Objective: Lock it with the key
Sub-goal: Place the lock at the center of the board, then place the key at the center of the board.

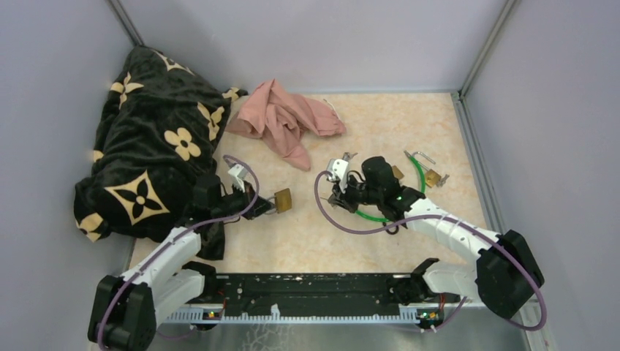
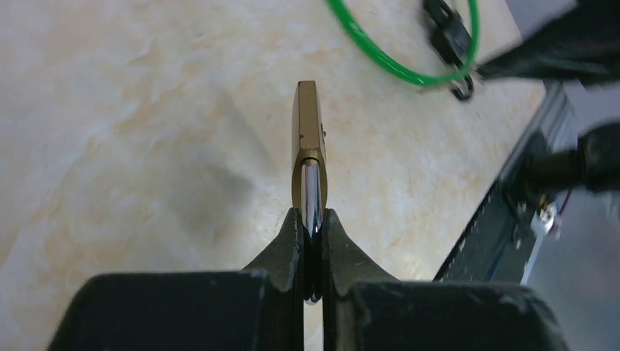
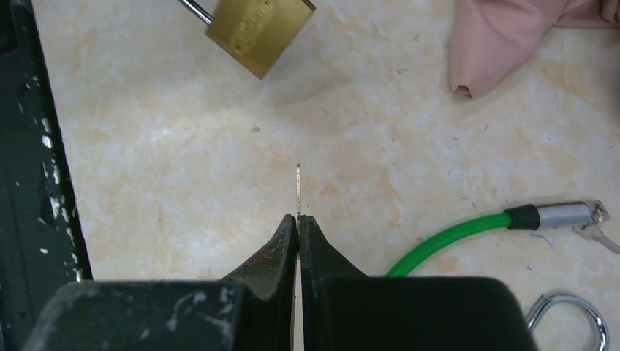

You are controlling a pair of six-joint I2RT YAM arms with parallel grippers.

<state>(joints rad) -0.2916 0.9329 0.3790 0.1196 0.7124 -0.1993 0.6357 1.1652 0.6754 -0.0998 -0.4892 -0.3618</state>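
From above, the left gripper (image 1: pixel 267 206) holds the brass padlock (image 1: pixel 282 199) at nine o'clock from the right gripper (image 1: pixel 338 199). Left wrist: jaws pinch its shackle (image 2: pixel 311 194). Right wrist: jaws clamp the key (image 3: pixel 298 186), padlock at eleven o'clock, well apart. Inserting and turning apparently remain.

Brass padlock (image 2: pixel 308 124) seen edge-on, its steel shackle pinched in the left tool (image 2: pixel 313 223), body pointing away. Thin key (image 3: pixel 298 186) pinched in the right tool (image 3: pixel 299 219), blade protruding, apart from the padlock.
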